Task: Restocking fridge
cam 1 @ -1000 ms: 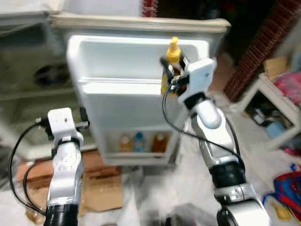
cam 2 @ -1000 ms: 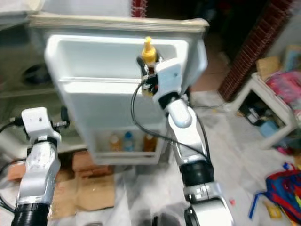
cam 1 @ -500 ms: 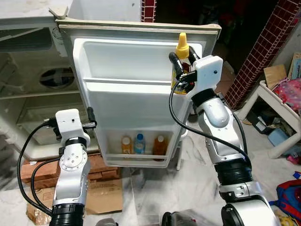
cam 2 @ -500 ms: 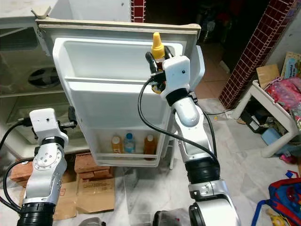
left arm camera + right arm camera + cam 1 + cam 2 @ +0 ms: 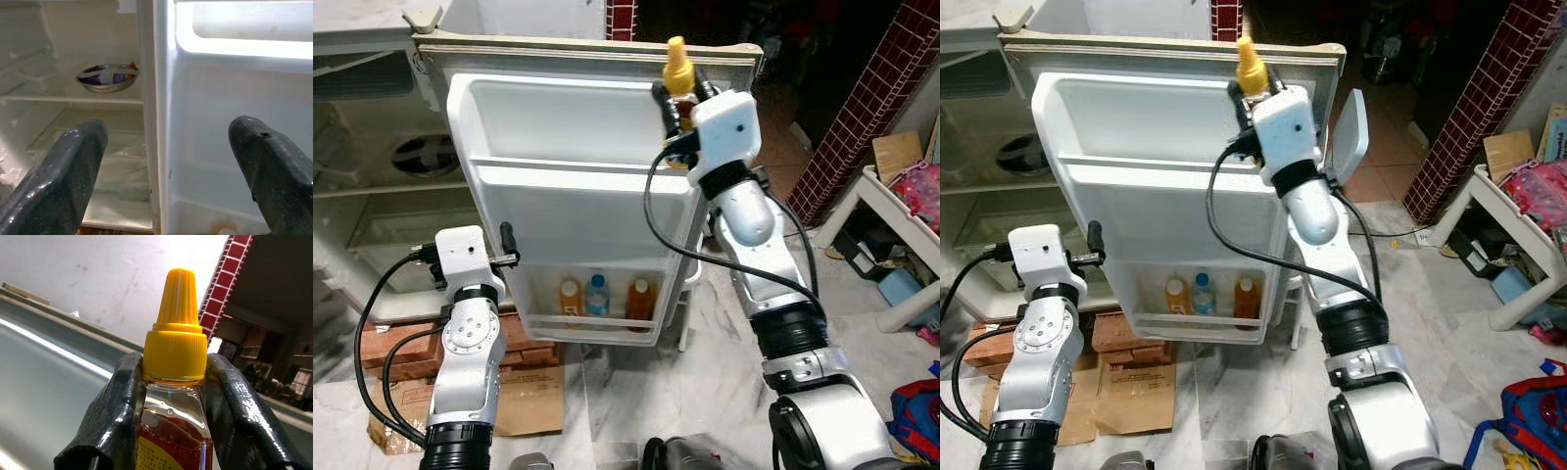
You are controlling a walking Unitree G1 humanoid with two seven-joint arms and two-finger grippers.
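From the head cameras, the fridge door [image 5: 578, 196] swings wide toward the robot, its upper shelf bare with open room along it, and its top edge runs just behind the right gripper [image 5: 677, 98] at about 1 o'clock. That gripper is clamped on the squeeze bottle [image 5: 677, 73], whose yellow cap pokes above the door's top edge; the bottle's body is mostly hidden behind the white wrist housing. In the door's bottom rack [image 5: 597, 323] stand three small bottles [image 5: 598, 295], side by side, two amber and one blue-capped. The left gripper [image 5: 506, 245] sits at 8 o'clock by the door's hinge-side edge, near a stack of bricks [image 5: 401, 348] and flattened cardboard [image 5: 524, 406] on the marble floor. In the left wrist view the fingers [image 5: 63, 176] stand wide apart either side of the door's edge, and deep inside the fridge a metal bowl [image 5: 107, 78] rests on a shelf, its contents too unclear to name. In the right wrist view both fingers [image 5: 117, 416] press the bottle's neck just below the cap [image 5: 176, 340]; its yellow label is cut off.
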